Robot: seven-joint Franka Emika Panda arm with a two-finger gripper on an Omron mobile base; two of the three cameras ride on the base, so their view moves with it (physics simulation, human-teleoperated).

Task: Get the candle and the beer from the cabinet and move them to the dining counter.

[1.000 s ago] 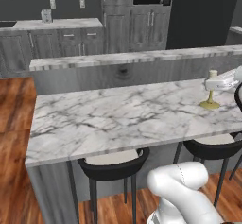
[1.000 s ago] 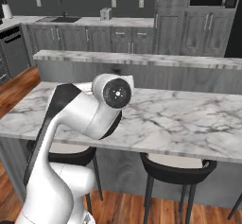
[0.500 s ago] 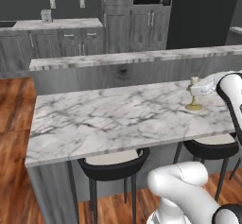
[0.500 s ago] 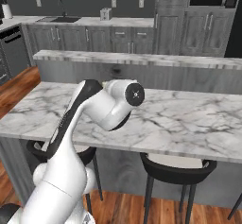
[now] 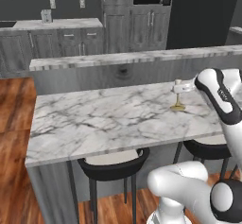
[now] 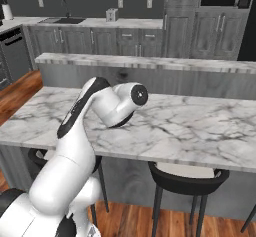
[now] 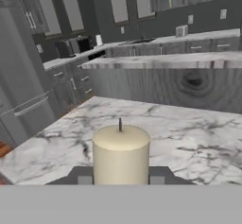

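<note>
The cream-white candle point(image 5: 178, 87) stands upright on its brass holder, whose round base sits low over the right part of the white marble dining counter point(image 5: 104, 119). My gripper point(image 5: 184, 89) comes in from the right and is shut on the candle's wax stub. In the hand view the candle point(image 7: 121, 154) rises close up between my two dark fingertips point(image 7: 84, 176), with the gripper point(image 7: 121, 176) shut on it and the marble dining counter point(image 7: 189, 138) beyond. Whether the base touches the marble I cannot tell. The beer is a small green shape in the open cabinet on the far wall.
A raised marble ledge point(image 5: 132, 57) on a grey wood panel runs behind the counter. Black stools point(image 5: 113, 164) stand under its near edge. Grey cabinets point(image 5: 151, 20) and a worktop with a sink point(image 6: 65, 20) line the far wall. My own arm point(image 6: 110, 106) blocks part of the right base view.
My arm has carried the candle leftward over the dining counter, from its right end toward the middle. The gripper has stayed shut on it.
</note>
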